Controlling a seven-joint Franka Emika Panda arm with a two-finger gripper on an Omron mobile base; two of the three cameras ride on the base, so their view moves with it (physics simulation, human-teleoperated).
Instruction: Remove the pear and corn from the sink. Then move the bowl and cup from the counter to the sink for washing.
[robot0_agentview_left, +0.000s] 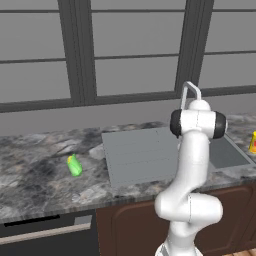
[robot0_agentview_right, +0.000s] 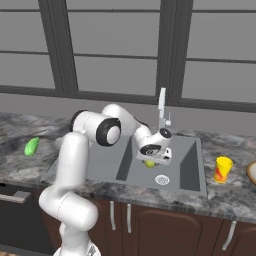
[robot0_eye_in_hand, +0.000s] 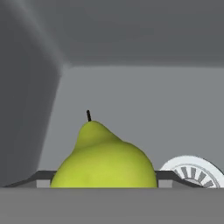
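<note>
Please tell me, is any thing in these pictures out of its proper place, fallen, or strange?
Yes. A pear sits in the sink basin beside the drain, with the gripper closed on it. The corn lies loose on the counter, left of the sink. Nothing looks spilled or broken.

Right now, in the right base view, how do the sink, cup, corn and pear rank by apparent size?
1. sink
2. cup
3. corn, slightly smaller than the cup
4. pear, though the gripper hides most of it, so unsure.
</note>
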